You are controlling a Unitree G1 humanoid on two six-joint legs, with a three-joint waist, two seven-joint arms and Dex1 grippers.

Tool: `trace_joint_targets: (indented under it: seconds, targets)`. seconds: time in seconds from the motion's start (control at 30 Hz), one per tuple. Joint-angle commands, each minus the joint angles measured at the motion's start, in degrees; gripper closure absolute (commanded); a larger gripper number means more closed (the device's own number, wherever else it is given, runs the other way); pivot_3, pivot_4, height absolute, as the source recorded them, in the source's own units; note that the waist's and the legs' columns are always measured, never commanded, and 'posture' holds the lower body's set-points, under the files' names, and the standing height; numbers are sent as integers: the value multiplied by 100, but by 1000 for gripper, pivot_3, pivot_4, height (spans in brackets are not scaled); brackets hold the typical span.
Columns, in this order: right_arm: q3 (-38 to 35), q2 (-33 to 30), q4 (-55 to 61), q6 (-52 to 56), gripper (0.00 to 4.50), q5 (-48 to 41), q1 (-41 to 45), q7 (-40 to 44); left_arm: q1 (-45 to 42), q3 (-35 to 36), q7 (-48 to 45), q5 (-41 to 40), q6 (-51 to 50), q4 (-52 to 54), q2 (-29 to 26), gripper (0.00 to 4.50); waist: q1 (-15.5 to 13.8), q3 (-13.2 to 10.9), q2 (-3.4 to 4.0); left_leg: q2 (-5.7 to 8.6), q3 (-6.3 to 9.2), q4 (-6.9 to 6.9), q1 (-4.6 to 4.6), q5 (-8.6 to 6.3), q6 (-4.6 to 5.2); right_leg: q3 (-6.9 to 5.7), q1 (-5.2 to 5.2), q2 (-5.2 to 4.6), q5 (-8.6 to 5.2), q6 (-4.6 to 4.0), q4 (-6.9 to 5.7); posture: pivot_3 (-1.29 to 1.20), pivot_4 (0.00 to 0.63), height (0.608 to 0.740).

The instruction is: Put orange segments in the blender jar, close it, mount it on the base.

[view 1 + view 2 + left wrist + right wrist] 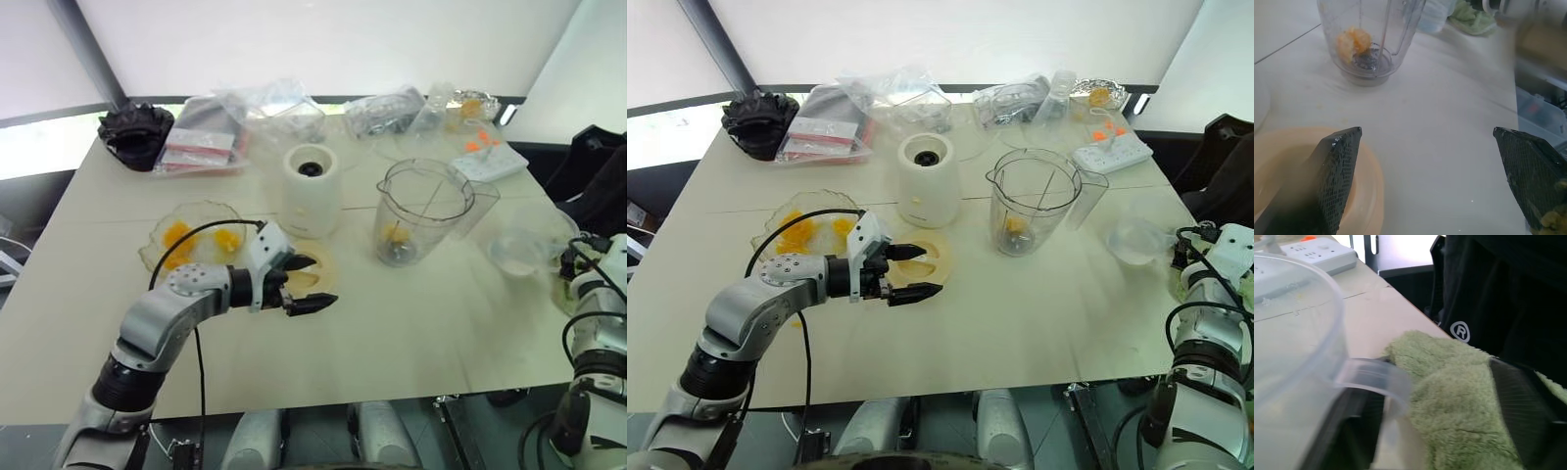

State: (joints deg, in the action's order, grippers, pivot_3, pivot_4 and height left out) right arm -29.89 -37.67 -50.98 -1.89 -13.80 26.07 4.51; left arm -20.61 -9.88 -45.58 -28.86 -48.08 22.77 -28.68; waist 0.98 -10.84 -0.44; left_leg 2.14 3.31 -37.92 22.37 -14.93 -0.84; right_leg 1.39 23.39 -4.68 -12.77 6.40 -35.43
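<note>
Orange segments [178, 235] lie in the wavy glass bowl [157, 257] just behind your left gripper [306, 284], whose fingers stand wide and empty over the cream lid [321, 264]. Your right gripper [1449, 431] straddles the handle of a clear plastic cup, seemingly half-closed (one piece already sits in the blender jar [421, 211]).

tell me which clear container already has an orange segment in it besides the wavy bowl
The tall blender jar with the side handle: one orange segment lies at its bottom by the blades. The small round dish holds none.
</note>
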Motion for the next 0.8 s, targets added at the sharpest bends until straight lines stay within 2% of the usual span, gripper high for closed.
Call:
trace_joint_targets:
  seconds: [0.03, 0.1, 0.13, 0.43, 0.8]
  targets:
    - [-52, -80, 138, -140, 3309, -54, 82, -16, -79, 102, -3, -80, 111, 132, -25, 0, -12, 0, 0, 0, 0, 0, 1, 0, 0, 0, 0, -1, 0, 0, 1, 0, 150, 740]
    - [-42, -67, 135, -147, 4190, -62, 87, -4, -83, 94, -13, -64, 150, 94, -19, 0, -10, 0, 0, 0, 0, 0, 2, 0, 0, 0, -1, -1, 0, 0, 4, 0, 150, 740]
    - [-38, -62, 137, -151, 4437, -71, 86, 2, -83, 92, -15, -58, 166, 82, -16, 0, -2, 0, 0, 0, 1, 0, 2, 0, 0, 1, -1, -1, 0, 0, 6, 0, 150, 740]
    - [-52, 41, 318, -128, 4437, -180, -14, 18, -47, 78, -24, -14, 324, -26, -8, 0, -5, 0, -1, 0, 3, 0, 1, 0, 0, -3, -6, -1, 0, 0, 10, 0, 150, 740]
    - [-370, 526, 1799, 411, 4437, -813, -196, -267, -183, 712, 44, -449, 537, -372, 330, 0, 12, -2, 4, -2, 13, 4, 1, -1, 1, -1, -2, 0, 1, 0, 9, 0, 150, 740]
